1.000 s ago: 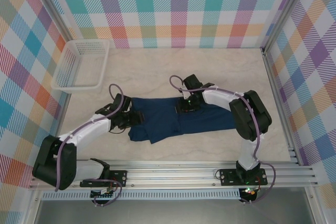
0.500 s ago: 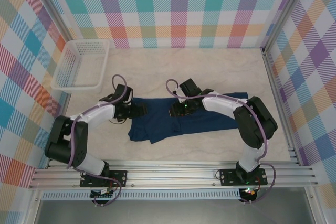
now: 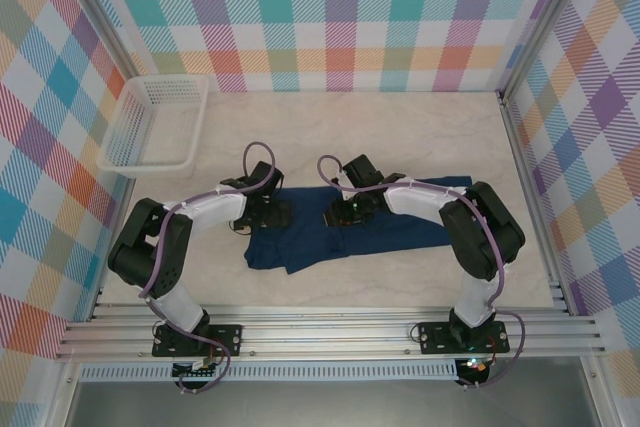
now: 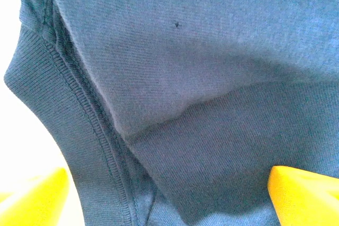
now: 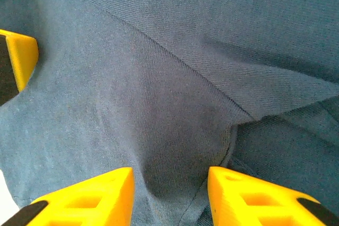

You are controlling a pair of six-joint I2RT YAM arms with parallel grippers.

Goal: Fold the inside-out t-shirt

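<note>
**Left fingers** point(image 4: 304, 197): spread wide, nothing clamped. They straddle flat navy cloth; can't tell if the tips touch it. Ribbed collar band point(image 4: 50, 107) runs just beside one tip, w/ pale bench past it.

**Right fingers** point(image 5: 90, 197): part-closed, w/ a pucker of cloth rising into the gap. Can't tell if that's a true pinch or just fabric bunched btwn loose tips. A folded edge point(image 5: 180, 64) crosses diagonally ahead of them, second layer underneath.

**T-shirt** point(image 3: 400, 232): mid-bench point(image 3: 400, 137), long axis left-right. It's a rumpled strip w/ a loose flap jutting toward the near side at its left end. Left fingers sit at its far-left corner, right fingers near the centre of the far edge. White mesh basket point(image 3: 155, 122) is well apart at far left, not involved.

**Risks, my read:**
- If left closes where it is, it prob grabs one layer beside the collar, not both. A lift would then peel the layers apart & skew the fold.
- The collar rib is thick, so a bite half on and half off it likely slips.
- Right's hold is unclear. If weak, a pull from left drags the whole shirt sideways instead of tensioning it.
- If right does hold several layers, lifting bunches the centre & adds creases.
- The two sets of fingers are near each other, so converging moves risk a bump.
- Thin soft fabric sags and won't keep a crease w/o smoothing.
</note>
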